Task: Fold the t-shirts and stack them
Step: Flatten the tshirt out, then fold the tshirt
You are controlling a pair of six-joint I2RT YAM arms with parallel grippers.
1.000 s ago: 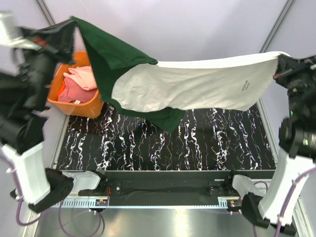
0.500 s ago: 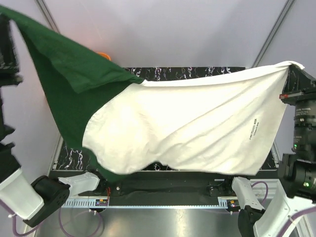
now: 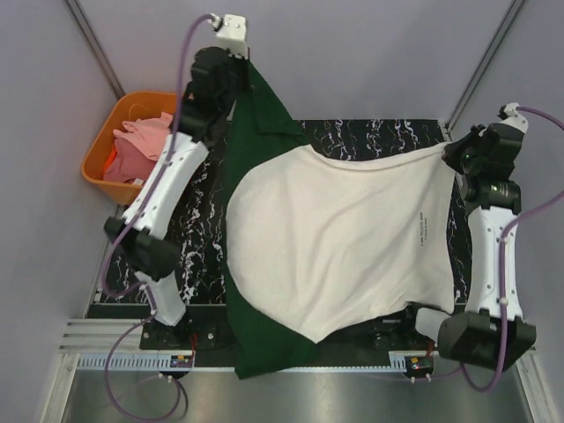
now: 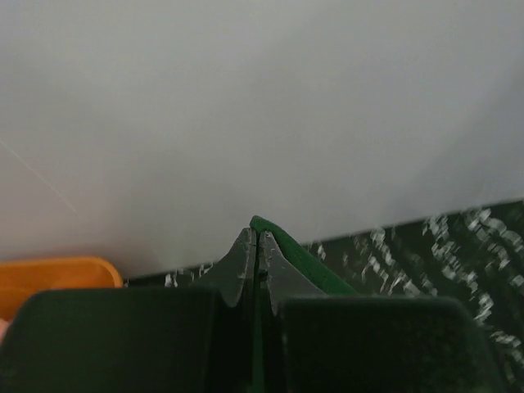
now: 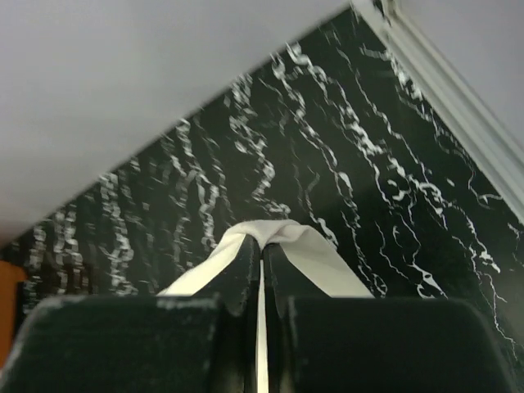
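Note:
The cream t-shirt (image 3: 335, 238) with dark green sleeves hangs spread from both grippers above the black marbled table (image 3: 370, 137), its near green edge hanging past the front. My left gripper (image 3: 240, 63) is shut on the green sleeve (image 3: 260, 110) at the far left; green cloth (image 4: 299, 258) shows pinched in the left wrist view at the gripper (image 4: 257, 237). My right gripper (image 3: 451, 152) is shut on the cream hem corner at the far right; the cream cloth (image 5: 307, 254) wraps its fingers (image 5: 262, 246). Pink and coral t-shirts (image 3: 141, 145) lie in the orange bin.
An orange bin (image 3: 99, 145) stands off the table's far left corner; its rim shows in the left wrist view (image 4: 49, 274). Grey walls and frame posts surround the table. The arm bases sit at the near edge.
Both arms swung the shirt from held high in the air forward and down; it is still held spread in the air, with both grippers well above the table.

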